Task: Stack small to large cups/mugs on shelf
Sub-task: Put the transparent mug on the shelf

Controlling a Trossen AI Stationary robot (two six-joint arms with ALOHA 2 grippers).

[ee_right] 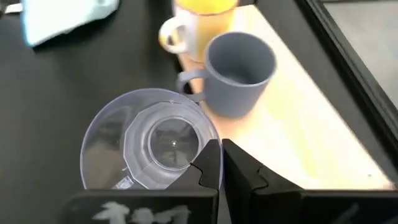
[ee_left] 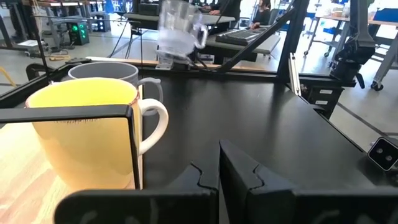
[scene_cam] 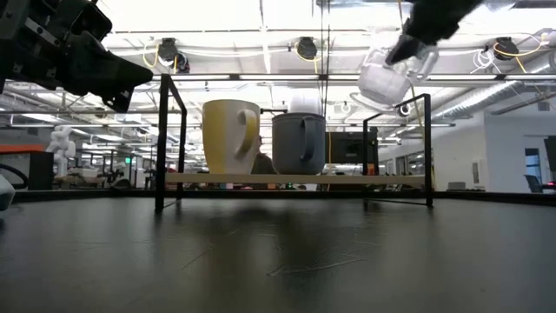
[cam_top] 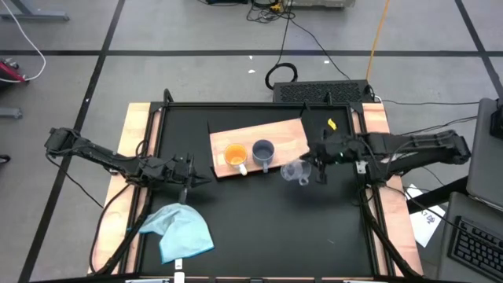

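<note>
High view: right end effector (cam_top: 314, 167), clamped on the clear cup (cam_top: 295, 173), hangs beside the shelf (cam_top: 289, 134), grey-blue cup (cam_top: 263, 152) nearest; left end effector (cam_top: 189, 174) waits closed.

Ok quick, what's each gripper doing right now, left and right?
Left gripper: shut, holding nothing, beside the shelf.
Right gripper: shut on the clear cup, lifted off the table.

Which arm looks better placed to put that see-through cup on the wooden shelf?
The right. Its gripper already holds the clear cup in the air beside the shelf; the left gripper waits shut and empty.
</note>
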